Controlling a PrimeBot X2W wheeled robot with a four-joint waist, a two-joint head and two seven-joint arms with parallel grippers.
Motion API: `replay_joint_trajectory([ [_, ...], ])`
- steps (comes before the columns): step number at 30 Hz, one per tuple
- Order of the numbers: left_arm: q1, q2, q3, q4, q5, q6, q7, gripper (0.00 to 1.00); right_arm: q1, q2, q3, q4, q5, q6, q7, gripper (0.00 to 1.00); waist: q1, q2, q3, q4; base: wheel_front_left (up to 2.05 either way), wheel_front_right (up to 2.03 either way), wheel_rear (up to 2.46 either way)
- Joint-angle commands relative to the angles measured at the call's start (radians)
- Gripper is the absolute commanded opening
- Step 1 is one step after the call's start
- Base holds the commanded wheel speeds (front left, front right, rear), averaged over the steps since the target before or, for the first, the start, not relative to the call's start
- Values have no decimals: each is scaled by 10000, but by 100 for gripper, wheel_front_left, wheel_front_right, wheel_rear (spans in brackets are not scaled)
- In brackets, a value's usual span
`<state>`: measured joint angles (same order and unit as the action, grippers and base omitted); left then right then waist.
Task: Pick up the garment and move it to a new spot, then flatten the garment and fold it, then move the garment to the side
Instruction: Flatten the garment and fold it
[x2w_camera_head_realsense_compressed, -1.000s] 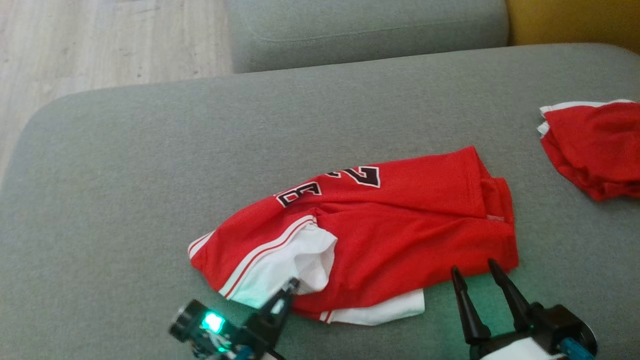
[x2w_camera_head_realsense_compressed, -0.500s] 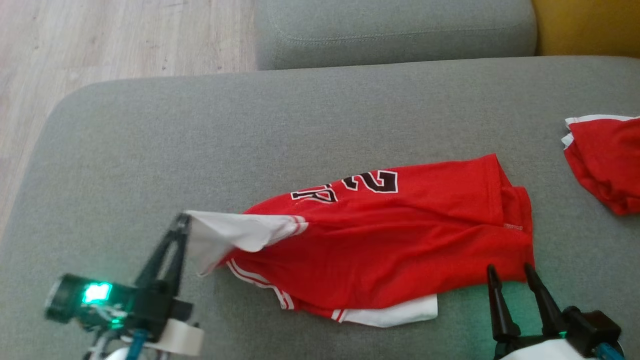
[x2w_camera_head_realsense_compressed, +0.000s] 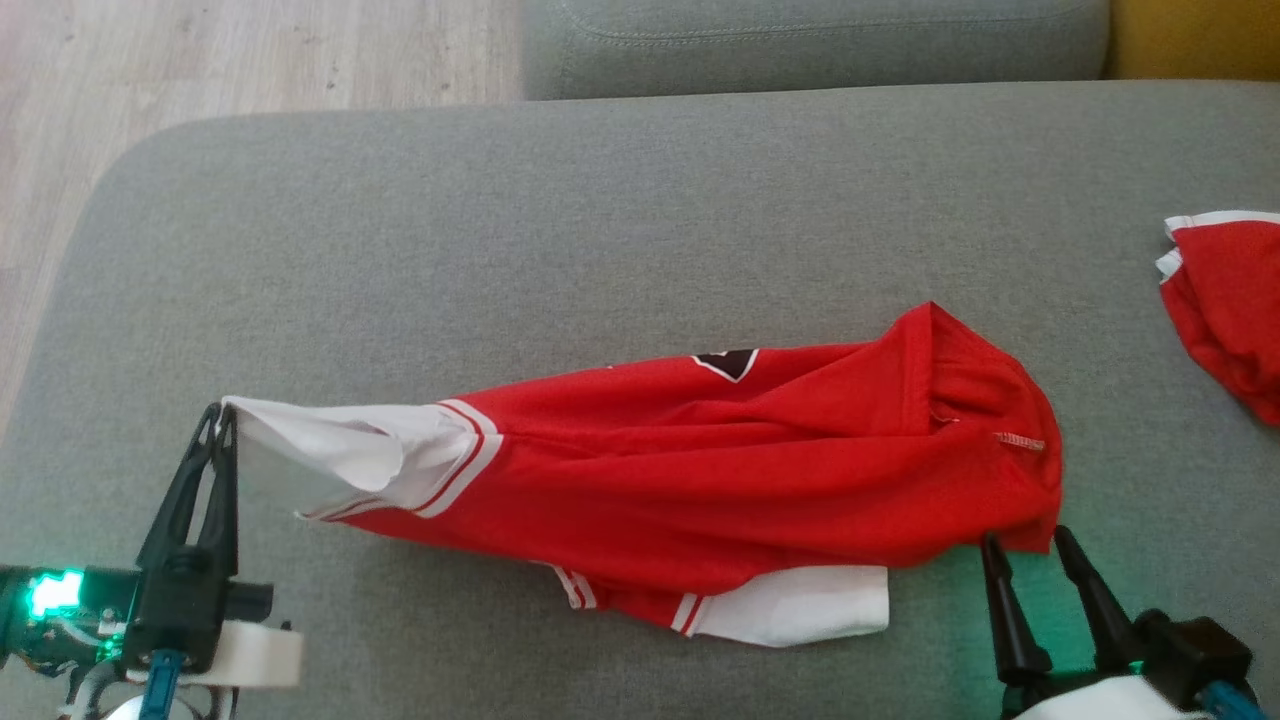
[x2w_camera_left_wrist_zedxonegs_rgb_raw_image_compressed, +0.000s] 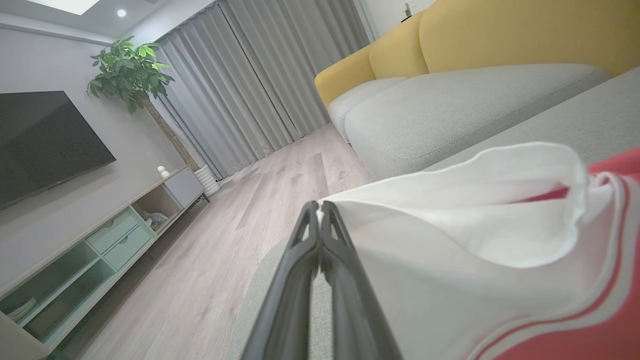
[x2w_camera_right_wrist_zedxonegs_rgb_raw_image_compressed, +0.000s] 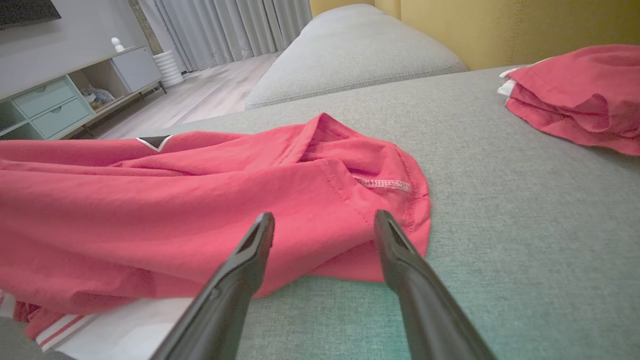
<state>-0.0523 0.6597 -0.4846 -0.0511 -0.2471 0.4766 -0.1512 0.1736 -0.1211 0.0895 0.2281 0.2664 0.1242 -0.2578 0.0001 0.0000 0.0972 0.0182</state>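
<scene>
A red garment (x2w_camera_head_realsense_compressed: 740, 470) with white trim and a dark number lies stretched out across the grey cushion (x2w_camera_head_realsense_compressed: 600, 230). My left gripper (x2w_camera_head_realsense_compressed: 222, 412) is shut on the white corner of the garment (x2w_camera_left_wrist_zedxonegs_rgb_raw_image_compressed: 450, 240) and holds it pulled out toward the cushion's left end. In the left wrist view the left gripper (x2w_camera_left_wrist_zedxonegs_rgb_raw_image_compressed: 319, 205) has its tips pressed together at the white hem. My right gripper (x2w_camera_head_realsense_compressed: 1025, 540) stands open just before the garment's right end, with nothing between its fingers (x2w_camera_right_wrist_zedxonegs_rgb_raw_image_compressed: 260, 240); the red cloth (x2w_camera_right_wrist_zedxonegs_rgb_raw_image_compressed: 200, 210) lies right ahead of them.
A second red garment (x2w_camera_head_realsense_compressed: 1225, 300) lies bunched at the cushion's right edge, also in the right wrist view (x2w_camera_right_wrist_zedxonegs_rgb_raw_image_compressed: 575, 95). Another grey cushion (x2w_camera_head_realsense_compressed: 810, 45) sits behind, with yellow upholstery (x2w_camera_head_realsense_compressed: 1195, 35) at the back right. Wooden floor (x2w_camera_head_realsense_compressed: 200, 60) lies off the left edge.
My left gripper has gone left with the white corner, drawing the garment out long and hiding most of the number. The head camera has shifted. The right gripper has stayed by the right end.
</scene>
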Motion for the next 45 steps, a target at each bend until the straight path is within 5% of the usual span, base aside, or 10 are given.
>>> replay_joint_trajectory([
  [1,-410,416,542,-315,-21,91,-76,0,-352,-301,218,-219,77,65,-40,100,-1,0,21,20,0,0,0],
  [14,-1019,287,279,-262,9,-226,-74,0,-1956,-1089,612,947,520,65,-40,100,-1,0,409,409,0,0,0],
  [21,-1442,215,-21,-268,160,-477,68,0,-2829,-1642,1648,2893,838,65,185,100,-1,0,474,774,0,0,0],
  [23,-1537,150,-118,-253,182,-537,102,0,-2978,-1819,2100,3121,1142,65,236,0,-1,0,447,811,0,0,0],
  [30,-2076,68,-348,-197,351,-815,8,0,-3782,-2675,2589,2753,1966,65,3,0,-1,0,354,634,0,0,0],
  [37,-3773,-124,-232,-256,818,-1045,-604,0,-5333,-3413,91,862,892,65,-36,0,-1,0,308,60,0,0,0],
  [45,-3553,-273,-355,-575,510,-1206,-771,0,-2956,-3893,-348,-1155,457,65,11,0,-1,0,367,-175,0,0,0],
])
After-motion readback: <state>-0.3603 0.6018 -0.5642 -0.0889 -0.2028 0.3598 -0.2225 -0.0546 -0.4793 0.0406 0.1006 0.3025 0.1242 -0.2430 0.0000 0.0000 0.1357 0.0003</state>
